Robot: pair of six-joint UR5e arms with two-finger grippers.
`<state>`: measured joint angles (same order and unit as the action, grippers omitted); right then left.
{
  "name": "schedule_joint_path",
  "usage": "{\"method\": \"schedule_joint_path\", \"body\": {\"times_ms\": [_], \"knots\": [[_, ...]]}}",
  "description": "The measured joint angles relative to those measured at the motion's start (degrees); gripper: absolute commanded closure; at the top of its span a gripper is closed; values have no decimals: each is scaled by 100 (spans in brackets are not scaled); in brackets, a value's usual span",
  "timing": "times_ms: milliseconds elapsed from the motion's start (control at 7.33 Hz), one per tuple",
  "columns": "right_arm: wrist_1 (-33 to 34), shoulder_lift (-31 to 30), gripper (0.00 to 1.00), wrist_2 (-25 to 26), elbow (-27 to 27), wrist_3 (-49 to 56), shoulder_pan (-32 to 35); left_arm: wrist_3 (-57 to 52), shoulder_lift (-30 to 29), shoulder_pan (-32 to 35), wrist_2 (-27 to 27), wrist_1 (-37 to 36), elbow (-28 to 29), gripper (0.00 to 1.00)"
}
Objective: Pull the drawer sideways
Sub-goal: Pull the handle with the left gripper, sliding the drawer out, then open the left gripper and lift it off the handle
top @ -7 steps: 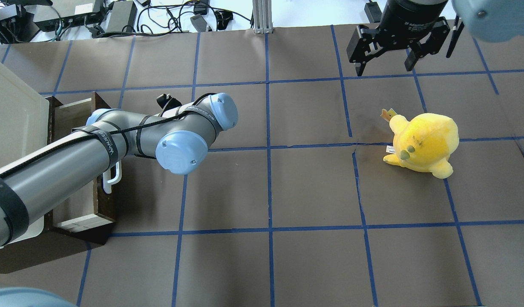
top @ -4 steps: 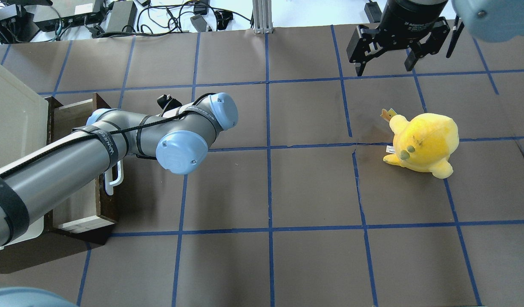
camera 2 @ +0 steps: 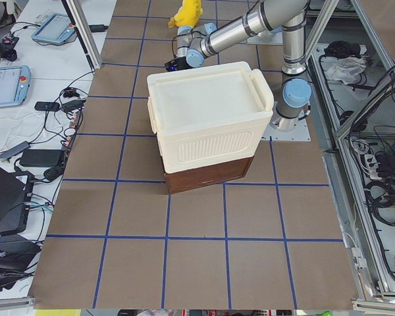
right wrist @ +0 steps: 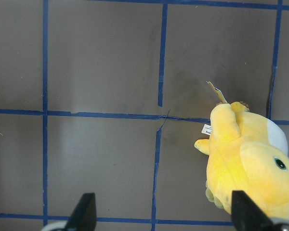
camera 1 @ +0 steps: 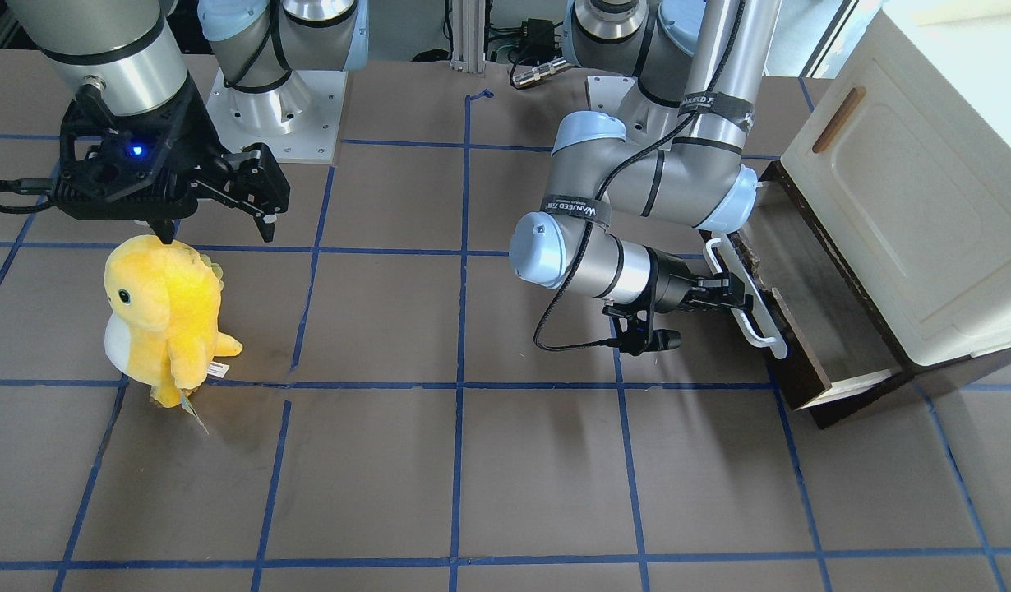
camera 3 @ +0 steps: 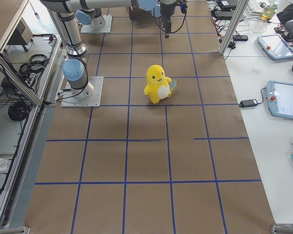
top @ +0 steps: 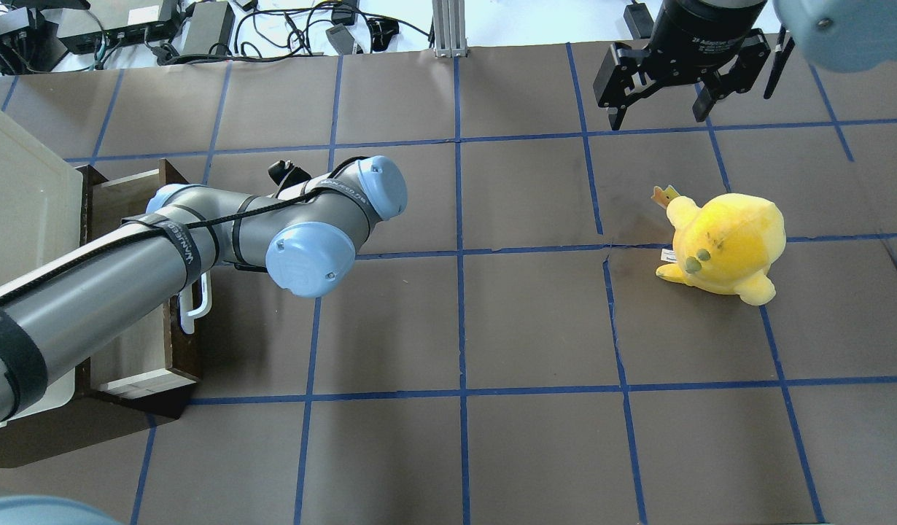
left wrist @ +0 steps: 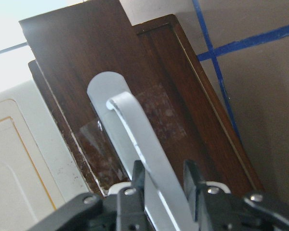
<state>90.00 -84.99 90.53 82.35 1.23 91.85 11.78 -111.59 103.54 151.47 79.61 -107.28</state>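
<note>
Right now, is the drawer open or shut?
Partly open: the drawer sticks out of the cream cabinet, inside showing; left gripper is letting go of its white handle.

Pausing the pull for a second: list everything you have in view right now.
drawer: one, dark brown front, partly out beneath the cabinet box.
handle: one, white, on the drawer front.
cabinet box: one, cream-white, table's left end.
plush toy: one, yellow, upright, right half.
table: one, brown, blue tape grid.
left gripper: one, black, jaws part open around the handle.
right gripper: one, black, jaws open, raised near the plush toy.
</note>
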Motion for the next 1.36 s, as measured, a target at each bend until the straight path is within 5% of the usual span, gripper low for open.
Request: {"method": "schedule_joint_path", "body": {"times_ms": [682,1227,1364], "knots": [[0,0,0,0,0,0,0,-41,184,241,-727,59,407,46],[0,0,0,0,0,1,0,-411,813,308,-3177,107,1108,2],[0,0,0,0,0,4,0,-601,1067,207,-3744,108,1202,0]]}}
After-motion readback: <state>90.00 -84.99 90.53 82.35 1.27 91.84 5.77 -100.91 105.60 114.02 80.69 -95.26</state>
